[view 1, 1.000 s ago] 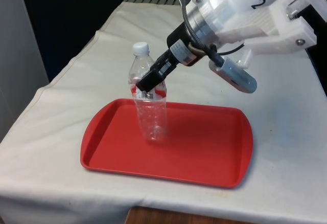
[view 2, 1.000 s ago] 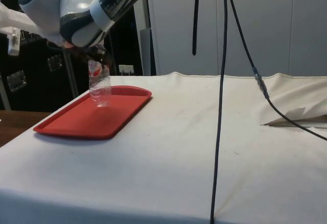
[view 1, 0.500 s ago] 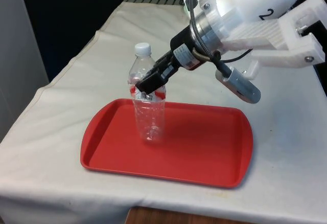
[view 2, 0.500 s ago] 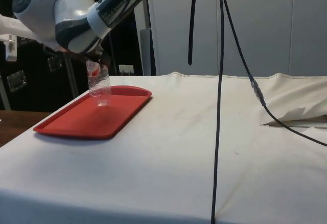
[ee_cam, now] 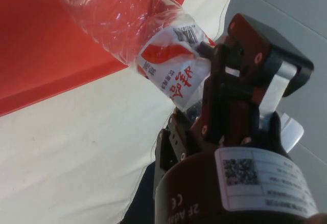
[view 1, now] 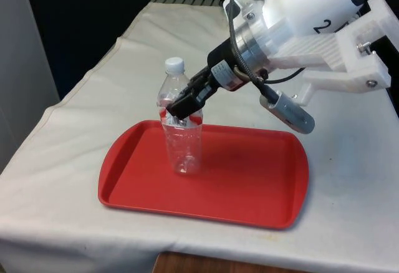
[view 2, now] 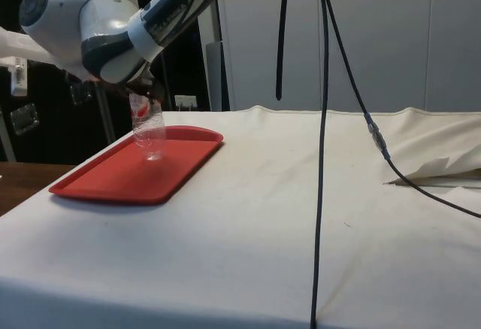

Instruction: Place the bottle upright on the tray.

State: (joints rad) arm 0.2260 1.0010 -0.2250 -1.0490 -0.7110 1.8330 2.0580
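Front view has the clear plastic bottle (view 1: 181,129) standing upright on the red tray (view 1: 249,186), towards the tray's left part in that view, white cap on top. The black gripper (view 1: 182,108) reaches in from the front view's right and clamps the bottle at its red-and-white label (ee_cam: 171,68). From the side, the bottle's base meets the tray floor. White cloth (view 2: 301,216) covers the table.
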